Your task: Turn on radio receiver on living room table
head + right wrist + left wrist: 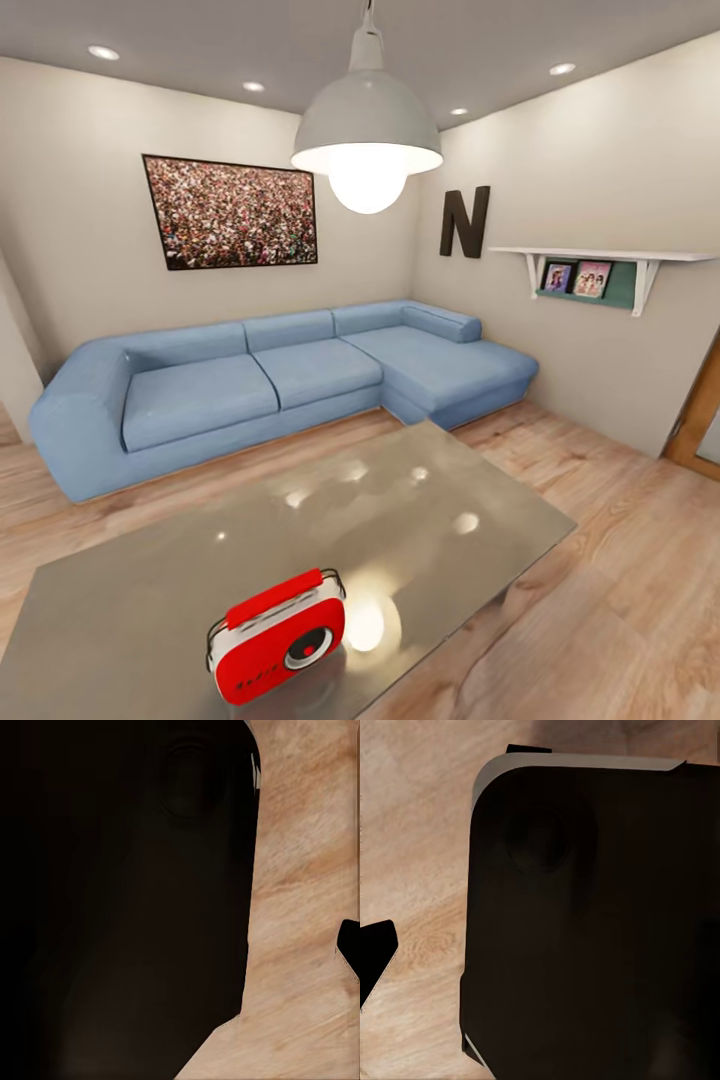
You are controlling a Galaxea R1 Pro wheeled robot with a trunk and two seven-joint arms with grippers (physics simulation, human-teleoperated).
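Radio (277, 637) sits near the table (440, 520) edge; a hard press could topple it. Claw states: cannot tell.

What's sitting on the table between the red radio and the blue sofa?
Nothing. In the head view, the radio receiver stands near the table's front edge, and the glossy top beyond it toward the sofa is bare, carrying only lamp reflections, then wood floor.

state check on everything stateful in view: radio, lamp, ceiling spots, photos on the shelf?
radio receiver: upright on the table, near its front edge, dial facing the camera, handle up; on or off cannot be told
pendant lamp: lit
ceiling spotlights: lit
framed photos: standing on the wall shelf
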